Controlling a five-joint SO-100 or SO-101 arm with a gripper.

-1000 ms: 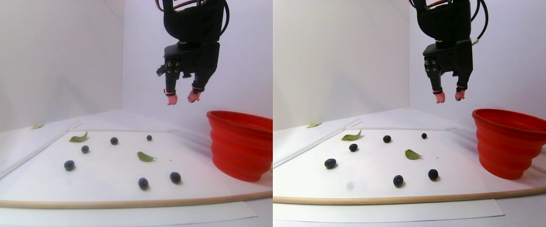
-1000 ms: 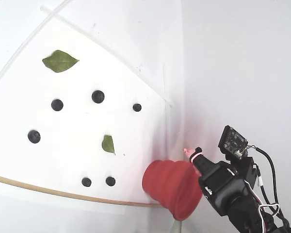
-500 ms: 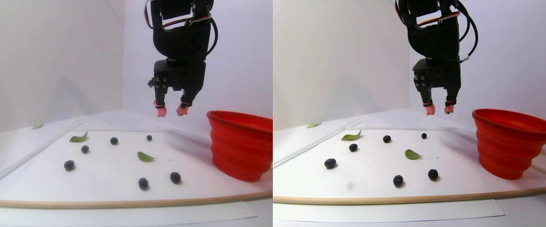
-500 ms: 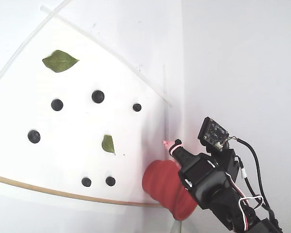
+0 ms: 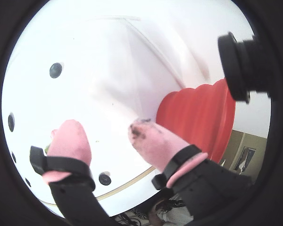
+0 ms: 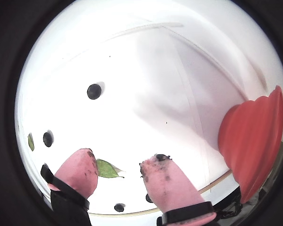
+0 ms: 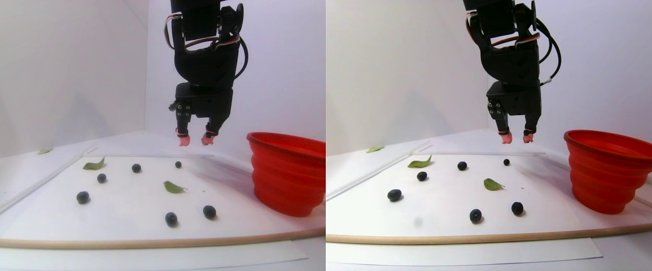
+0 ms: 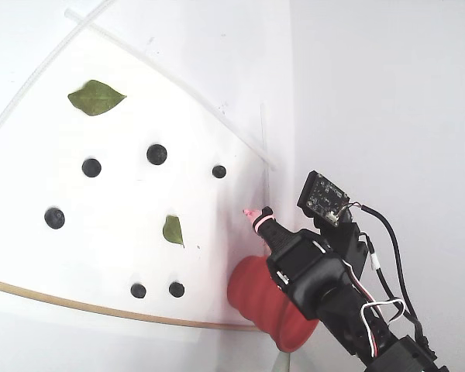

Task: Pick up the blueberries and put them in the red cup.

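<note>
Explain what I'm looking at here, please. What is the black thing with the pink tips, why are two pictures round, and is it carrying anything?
The black thing is a small robot arm. Its end is a gripper: two fingers with pink tips that pinch things. The two round pictures come from cameras riding on the arm near the gripper, looking down past the tips through a wide lens. The wide picture is two nearly equal side views from table height. The last one looks down from above.

On the white table lie six blueberries, small dark balls, and a few green leaves. The red cup stands to the right in the side view.

The gripper hangs in the air above the far part of the table, its tips apart with nothing between them. No berry has been picked up at this moment.
</note>
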